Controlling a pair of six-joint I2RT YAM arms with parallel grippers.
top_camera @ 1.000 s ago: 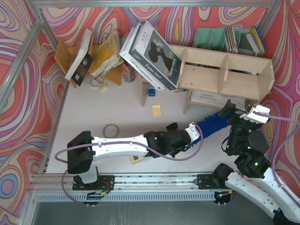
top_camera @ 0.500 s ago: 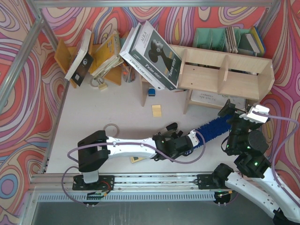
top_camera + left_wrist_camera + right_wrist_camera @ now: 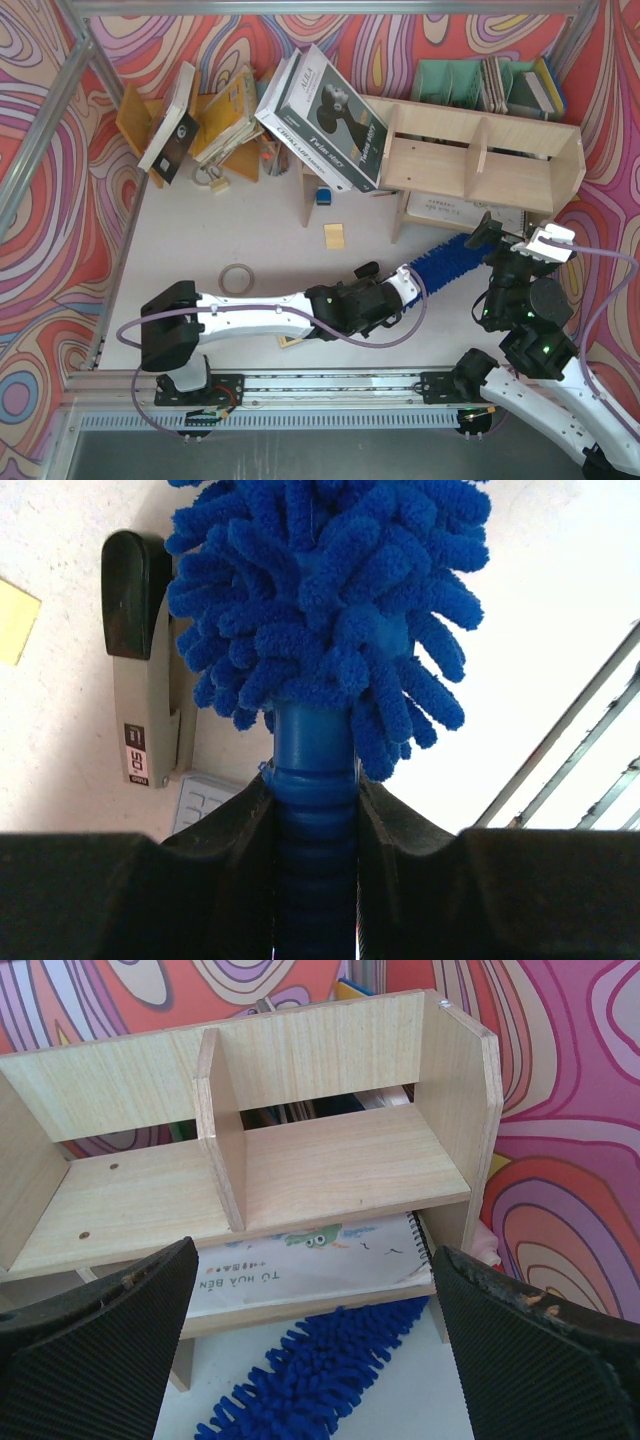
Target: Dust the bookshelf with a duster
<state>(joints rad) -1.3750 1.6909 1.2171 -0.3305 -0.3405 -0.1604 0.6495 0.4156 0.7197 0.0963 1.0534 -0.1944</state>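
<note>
Top view: duster (image 3: 447,263) at centre right, just below the bookshelf (image 3: 470,150). The left wrist view shows the left gripper (image 3: 315,810) pinching its handle, stapler (image 3: 145,670) upper left. The right wrist view shows the right gripper (image 3: 315,1350) spread wide.

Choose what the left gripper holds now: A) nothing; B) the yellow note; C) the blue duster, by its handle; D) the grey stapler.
C: in the left wrist view the left gripper is shut on the ribbed blue handle of the duster, whose fluffy head sticks out ahead.
</note>
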